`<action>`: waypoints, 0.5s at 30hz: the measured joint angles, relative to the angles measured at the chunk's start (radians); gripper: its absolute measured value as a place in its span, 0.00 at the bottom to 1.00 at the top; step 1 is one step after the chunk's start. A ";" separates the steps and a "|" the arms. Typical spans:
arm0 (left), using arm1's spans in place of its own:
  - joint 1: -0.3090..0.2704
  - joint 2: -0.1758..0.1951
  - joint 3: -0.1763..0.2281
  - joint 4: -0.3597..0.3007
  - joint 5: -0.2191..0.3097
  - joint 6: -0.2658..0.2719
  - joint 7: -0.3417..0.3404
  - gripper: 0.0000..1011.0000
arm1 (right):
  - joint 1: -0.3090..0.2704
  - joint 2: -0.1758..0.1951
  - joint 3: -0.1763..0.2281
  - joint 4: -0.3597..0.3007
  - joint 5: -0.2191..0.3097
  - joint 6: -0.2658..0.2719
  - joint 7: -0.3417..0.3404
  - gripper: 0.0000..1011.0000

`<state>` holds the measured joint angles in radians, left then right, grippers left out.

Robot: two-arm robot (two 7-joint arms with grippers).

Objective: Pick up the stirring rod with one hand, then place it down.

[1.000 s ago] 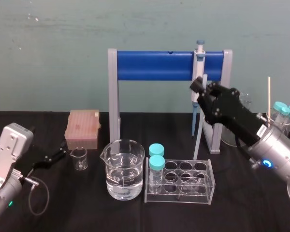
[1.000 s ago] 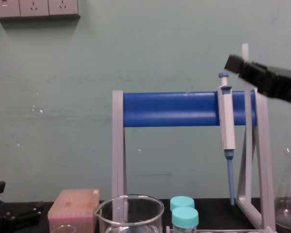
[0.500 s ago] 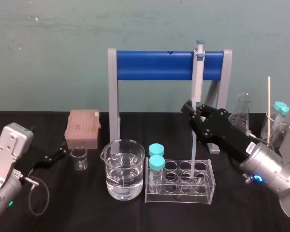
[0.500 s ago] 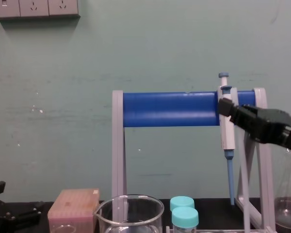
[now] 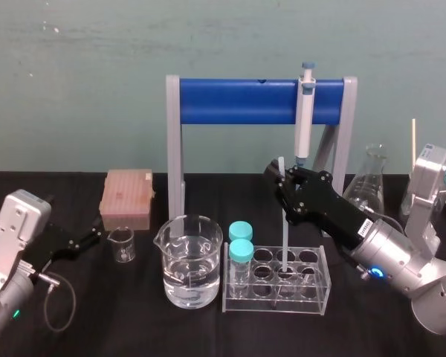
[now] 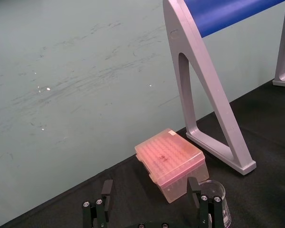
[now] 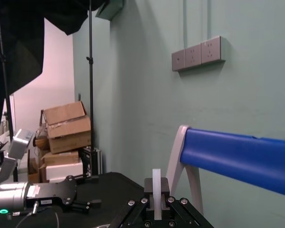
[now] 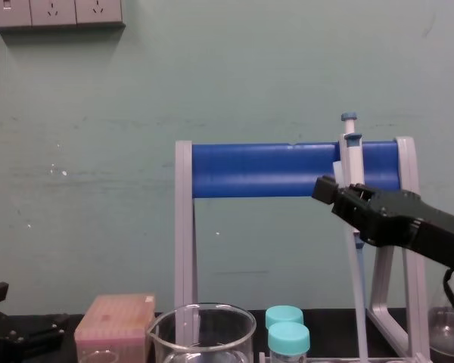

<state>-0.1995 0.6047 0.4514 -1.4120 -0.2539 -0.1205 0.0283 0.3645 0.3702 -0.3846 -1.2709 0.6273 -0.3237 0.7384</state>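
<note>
Your rod [image 5: 283,238] stands nearly upright, clamped near its upper end in the right gripper [image 5: 281,178], with a short length showing above the fingers. Its lower end reaches down into the rack [image 5: 312,301], around the third column counting from the capped tubes [image 5: 241,249]. You cannot tell which row it is in, or whether it touches bottom. In the right wrist view the rod [image 7: 156,190] sits squeezed between the two closed fingers. From the chest you see the right gripper [image 8: 325,189] reaching in from the right, in front of the stand, with the rod [image 8: 357,302] running down below it.

Just behind the gripper, the pipette [image 5: 305,111] hangs from the blue bar of the stand [image 5: 238,102]. The big beaker [image 5: 189,260] is just left of the rack, and a flask [image 5: 368,182] stands to the right of the stand.

Your left gripper [image 5: 97,236] lies low on the table at the far left, jaws apart [image 6: 149,194], near the small beaker [image 5: 121,244] and tip box [image 5: 126,197].
</note>
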 joint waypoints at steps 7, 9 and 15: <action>0.000 0.000 0.000 0.000 0.000 0.000 0.000 0.99 | 0.017 -0.016 -0.012 0.046 -0.010 0.007 0.003 0.07; 0.000 0.000 0.000 0.000 0.000 0.000 0.000 0.99 | 0.017 -0.018 -0.013 0.051 -0.011 0.012 0.003 0.07; 0.000 0.000 0.000 0.000 0.000 0.000 0.000 0.99 | 0.009 -0.022 -0.020 0.063 -0.016 0.032 -0.004 0.07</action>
<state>-0.1995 0.6047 0.4514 -1.4120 -0.2539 -0.1205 0.0283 0.3738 0.3478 -0.4047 -1.2075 0.6117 -0.2920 0.7344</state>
